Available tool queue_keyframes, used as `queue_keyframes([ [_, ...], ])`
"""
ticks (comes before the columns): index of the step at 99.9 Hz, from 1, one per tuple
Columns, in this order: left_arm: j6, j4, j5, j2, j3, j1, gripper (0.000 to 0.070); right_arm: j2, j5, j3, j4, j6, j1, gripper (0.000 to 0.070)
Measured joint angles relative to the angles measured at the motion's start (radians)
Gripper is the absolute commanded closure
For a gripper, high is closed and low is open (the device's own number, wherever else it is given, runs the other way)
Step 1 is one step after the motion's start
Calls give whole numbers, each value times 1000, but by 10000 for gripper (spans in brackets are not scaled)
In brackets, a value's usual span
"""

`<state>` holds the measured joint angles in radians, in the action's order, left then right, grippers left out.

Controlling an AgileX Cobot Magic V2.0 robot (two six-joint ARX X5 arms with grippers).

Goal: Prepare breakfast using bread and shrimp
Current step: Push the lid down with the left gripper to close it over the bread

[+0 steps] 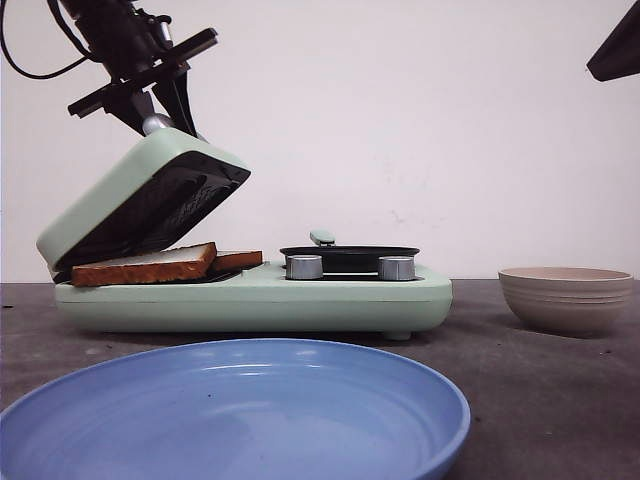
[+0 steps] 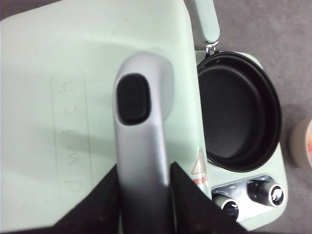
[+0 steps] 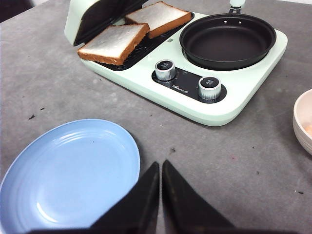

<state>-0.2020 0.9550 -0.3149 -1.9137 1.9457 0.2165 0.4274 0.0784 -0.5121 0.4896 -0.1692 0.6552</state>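
Left gripper [image 1: 160, 100] is clamped on the silver handle [image 2: 141, 141] of the cooker lid [image 1: 140, 195], which stands half raised, tilted over the cooker's left end. Under the lid, two slices of bread [image 3: 117, 41] lie on the dark grill plate [image 3: 141, 48], side by side, one partly propped on the plate's edge. To the right of the grill plate, on the same cooker [image 1: 260, 300], sits a black pan [image 3: 228, 34] with two knobs [image 3: 187, 79] in front. Blue plate [image 1: 230, 415] lies before the cooker. Beige bowl [image 1: 565, 298] stands right of the cooker; a little orange shrimp [image 3: 308, 128] shows inside. Right gripper [image 3: 161, 195] hovers before the cooker, fingers together, holding nothing
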Motion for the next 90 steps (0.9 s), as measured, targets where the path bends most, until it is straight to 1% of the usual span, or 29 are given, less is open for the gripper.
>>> queue_keyframes([
  [31,9,11,78,-13,6,55,694,0,0,0,0,0,0,700],
  [64,13,18,165,-108,24,148,694,0,0,0,0,0,0,700],
  [77,12,20,211,-134,32,170,694,0,0,0,0,0,0,700],
  [90,12,22,236,-137,34,177,694,0,0,0,0,0,0,700],
])
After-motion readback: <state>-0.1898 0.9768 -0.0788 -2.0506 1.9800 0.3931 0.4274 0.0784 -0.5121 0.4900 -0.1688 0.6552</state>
